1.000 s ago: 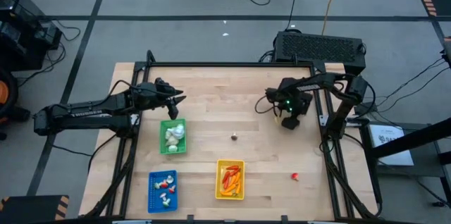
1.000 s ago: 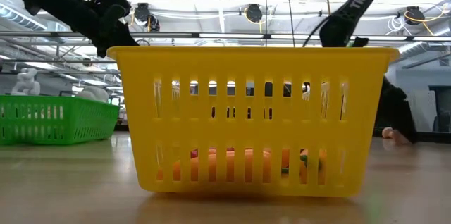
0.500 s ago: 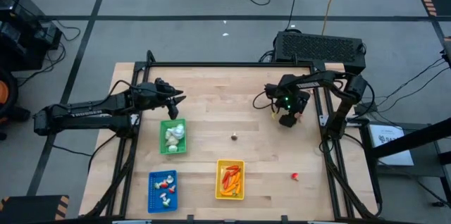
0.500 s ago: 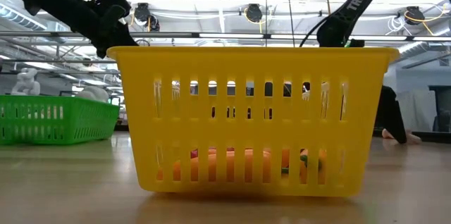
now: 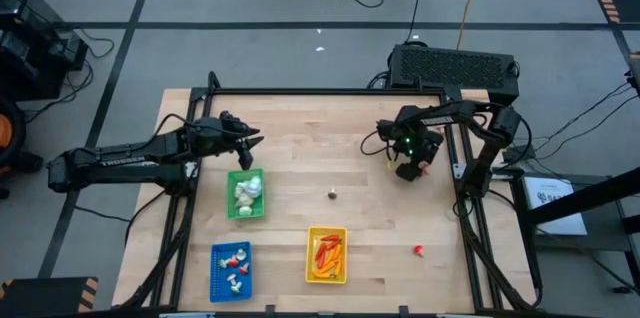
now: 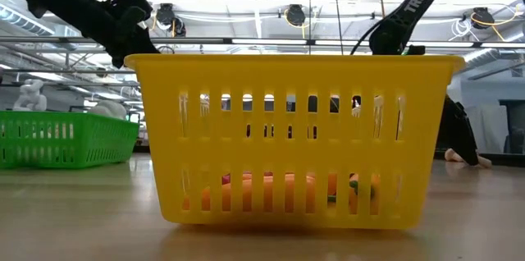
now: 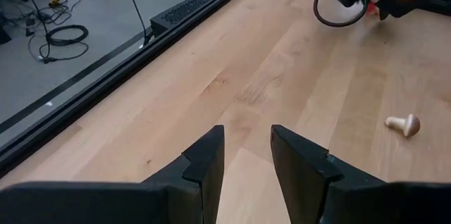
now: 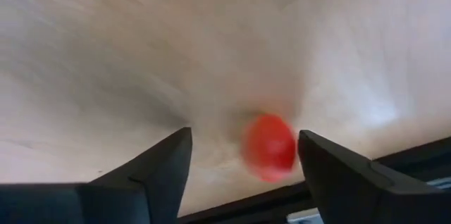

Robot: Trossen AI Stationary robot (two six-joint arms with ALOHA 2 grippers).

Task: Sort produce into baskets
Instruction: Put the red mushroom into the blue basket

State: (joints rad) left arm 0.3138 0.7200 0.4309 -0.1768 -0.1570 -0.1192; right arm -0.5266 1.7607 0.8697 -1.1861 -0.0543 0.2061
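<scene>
My right gripper [image 8: 243, 171] stands open over the table's far right, pointing steeply down. A small red piece of produce [image 8: 270, 146] lies on the wood between its fingers, nearer one of them; it also shows beside the gripper [image 5: 410, 168] from above. My left gripper [image 7: 246, 160] waits open and holding nothing, above the far end of the green basket [image 5: 245, 195], which holds white bulbs. The blue basket [image 5: 232, 270] and the yellow basket [image 5: 327, 255] stand near the front edge, each holding produce. A mushroom [image 7: 404, 124] lies mid-table, and another red piece [image 5: 418, 250] at the near right.
In the low view the yellow basket [image 6: 291, 138] fills the foreground, and the green basket [image 6: 66, 138] stands to the left behind it. A black frame rail [image 5: 330, 91] runs along the table's far edge. Bare wood lies between the two arms.
My right gripper has turned a little where it stands over the far right of the table; in the low view its dark outline has grown narrower. Neither the baskets nor the loose produce have moved.
</scene>
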